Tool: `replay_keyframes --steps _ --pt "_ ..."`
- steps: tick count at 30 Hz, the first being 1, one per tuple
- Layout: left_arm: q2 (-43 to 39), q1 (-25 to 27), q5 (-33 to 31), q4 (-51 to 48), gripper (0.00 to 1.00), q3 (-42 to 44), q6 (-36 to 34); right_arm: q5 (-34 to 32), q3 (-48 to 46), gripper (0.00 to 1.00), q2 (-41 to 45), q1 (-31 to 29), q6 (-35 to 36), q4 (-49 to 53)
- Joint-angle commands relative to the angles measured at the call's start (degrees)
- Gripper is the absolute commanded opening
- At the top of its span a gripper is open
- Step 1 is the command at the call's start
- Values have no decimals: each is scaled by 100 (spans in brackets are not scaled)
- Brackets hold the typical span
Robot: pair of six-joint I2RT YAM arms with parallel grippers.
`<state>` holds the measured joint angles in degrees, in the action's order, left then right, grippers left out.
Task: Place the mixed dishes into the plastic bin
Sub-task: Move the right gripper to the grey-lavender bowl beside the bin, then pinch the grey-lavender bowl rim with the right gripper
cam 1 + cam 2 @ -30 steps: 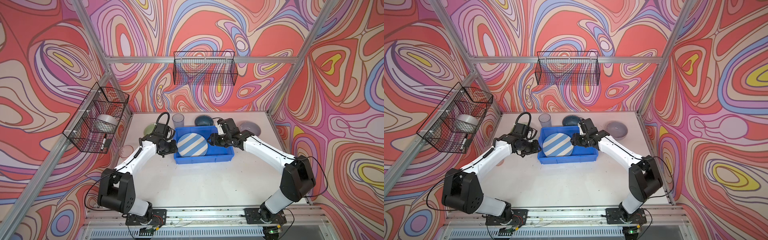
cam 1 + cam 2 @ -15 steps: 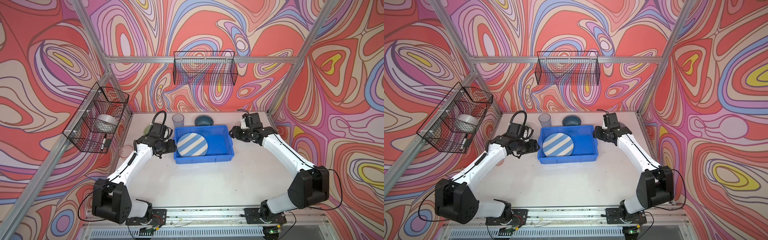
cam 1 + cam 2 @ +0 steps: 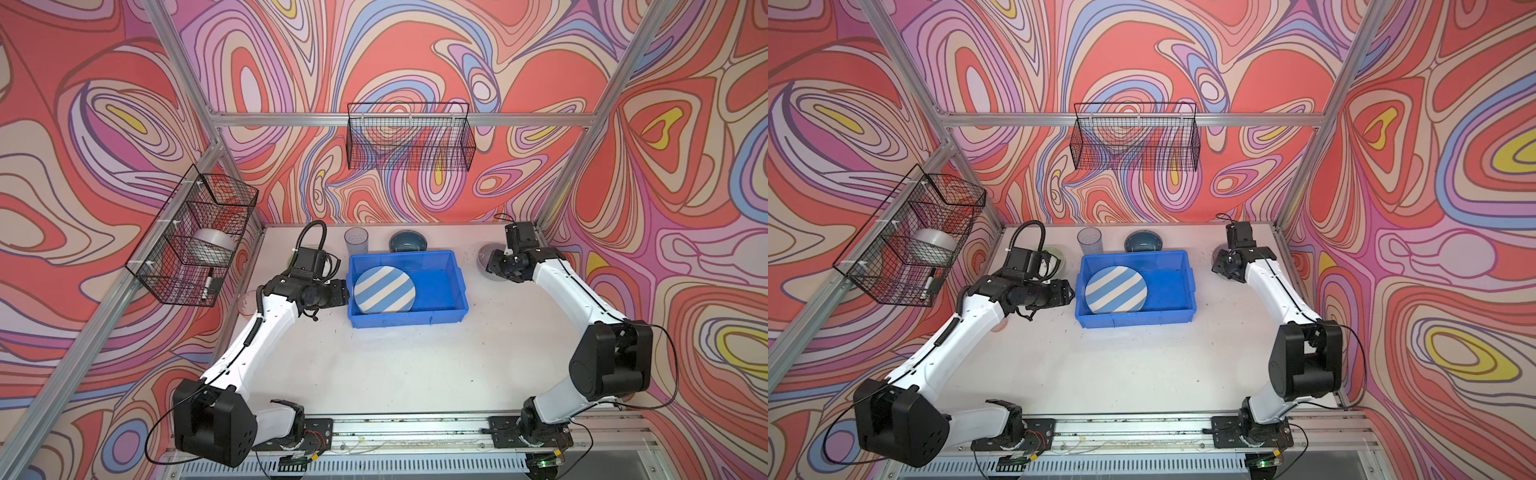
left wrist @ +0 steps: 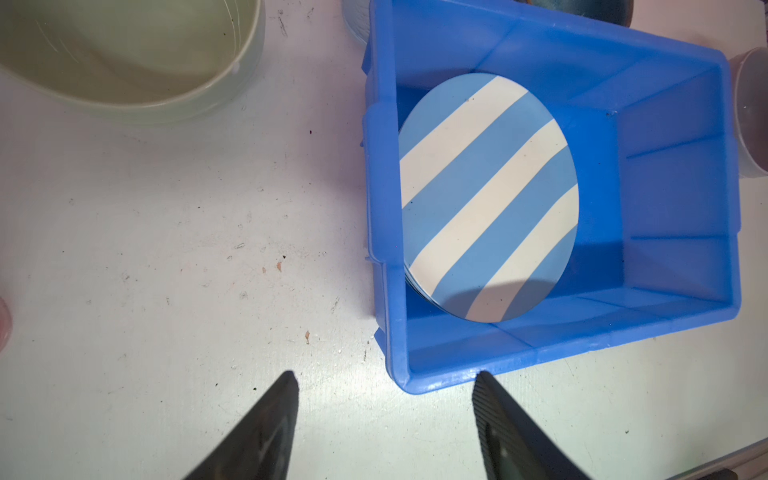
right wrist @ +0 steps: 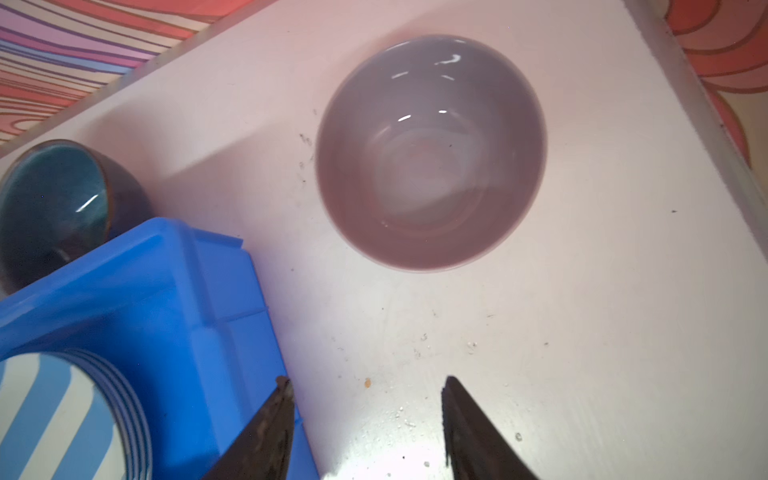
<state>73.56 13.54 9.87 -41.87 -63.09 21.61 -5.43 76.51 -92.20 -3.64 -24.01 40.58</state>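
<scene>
The plastic bin [image 3: 405, 322] [image 3: 1133, 319] is bright blue and sits mid-table. A blue-white striped plate [image 3: 384, 289] [image 4: 486, 195] lies in its left half, on top of other plates. My left gripper [image 3: 343, 291] [image 4: 384, 375] is open and empty just outside the bin's left wall. My right gripper [image 3: 494, 266] [image 5: 365, 380] is open and empty over the table, close to a lavender bowl [image 5: 432, 153] [image 3: 483, 254] right of the bin. Behind the bin stand a dark blue bowl [image 3: 408, 242] [image 5: 54, 203] and a clear bluish tumbler [image 3: 356, 241]. A pale green bowl [image 4: 124, 54] [image 3: 1059, 255] sits behind my left wrist.
A pink tumbler [image 3: 245, 301] stands by the left table edge, partly hidden by my left arm. Black wire-mesh baskets hang on the left wall [image 3: 191, 241], holding a white tape roll [image 3: 214, 249], and on the back wall [image 3: 409, 137]. Aluminium frame posts [image 3: 552, 199] border the table.
My left gripper opened and drew back left from the bin. My right arm swung from over the bin's right side out to the back right, by the lavender bowl.
</scene>
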Motion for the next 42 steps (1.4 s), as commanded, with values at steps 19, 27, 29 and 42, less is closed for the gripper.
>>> replay_keyframes --steps 19,27,29,42 --pt "-403 -220 -78 -366 76 235 -223 -414 812 57 -1442 1011 105 -149" --pt "-544 -221 37 -391 77 314 -244 -279 945 51 -1906 1299 139 -280" --pt "-544 -229 39 -402 77 323 -245 -155 953 48 -1982 1332 158 -323" --pt "-520 -233 76 -428 77 325 -245 524 1389 24 -2463 1490 405 -13"
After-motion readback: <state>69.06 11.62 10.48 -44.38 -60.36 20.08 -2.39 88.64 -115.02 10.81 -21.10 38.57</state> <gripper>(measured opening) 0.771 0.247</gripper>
